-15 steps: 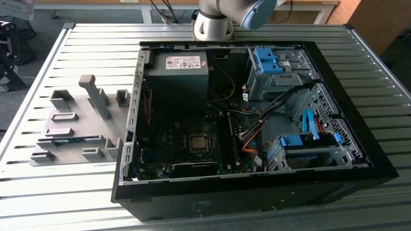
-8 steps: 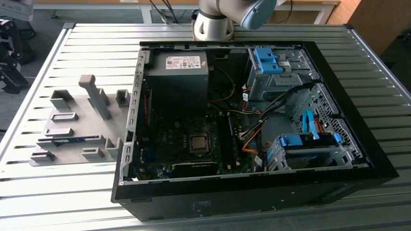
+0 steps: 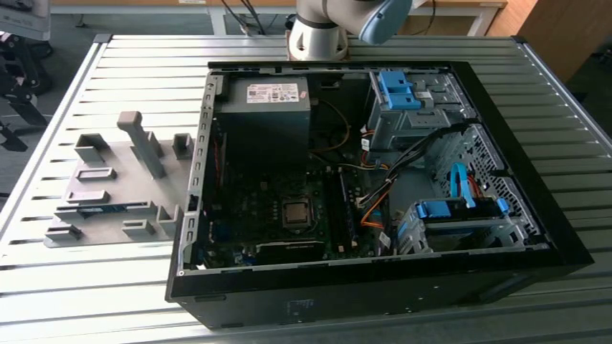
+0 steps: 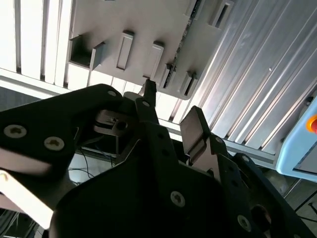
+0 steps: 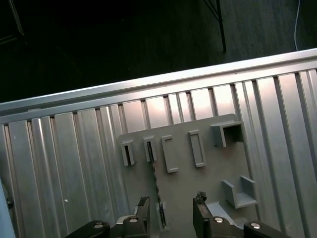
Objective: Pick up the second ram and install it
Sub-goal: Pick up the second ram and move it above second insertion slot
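- Black two-fingered gripper (image 5: pixel 172 212) was held spread, nothing grasped, over a grey plastic holder plate (image 5: pixel 208 173).
- A long thin blue ram stick (image 3: pixel 100 209) was seated in that plate.

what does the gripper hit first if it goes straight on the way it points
Probably the second ram, edge-up in the grey holder plate, under the open gripper; depth is unclear.
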You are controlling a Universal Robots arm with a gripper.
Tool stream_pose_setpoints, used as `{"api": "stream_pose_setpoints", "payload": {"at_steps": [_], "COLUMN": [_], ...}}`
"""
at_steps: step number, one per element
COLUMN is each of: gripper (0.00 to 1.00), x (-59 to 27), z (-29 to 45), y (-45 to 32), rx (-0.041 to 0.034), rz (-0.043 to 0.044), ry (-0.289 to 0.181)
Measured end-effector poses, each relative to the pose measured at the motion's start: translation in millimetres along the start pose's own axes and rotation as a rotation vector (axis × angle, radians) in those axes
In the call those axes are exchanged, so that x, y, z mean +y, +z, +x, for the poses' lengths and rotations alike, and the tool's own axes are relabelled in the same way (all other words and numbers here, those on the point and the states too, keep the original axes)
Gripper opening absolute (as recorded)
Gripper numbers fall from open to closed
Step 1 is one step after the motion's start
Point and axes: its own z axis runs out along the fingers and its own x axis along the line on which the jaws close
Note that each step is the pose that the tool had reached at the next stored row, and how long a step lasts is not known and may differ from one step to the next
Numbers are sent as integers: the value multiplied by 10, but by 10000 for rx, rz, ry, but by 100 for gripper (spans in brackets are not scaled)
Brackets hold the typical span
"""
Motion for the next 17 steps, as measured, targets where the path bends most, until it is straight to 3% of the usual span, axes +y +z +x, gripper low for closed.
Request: {"api": "stream_pose_setpoints", "payload": {"at_steps": [4, 10, 17], "gripper": [47, 47, 47], "x": [-2, -6, -8], "z": [13, 30, 34], "y": [46, 96, 223], "rx": [-5, -25, -24], "rz": [-12, 102, 109], "ry": [-314, -456, -485]}}
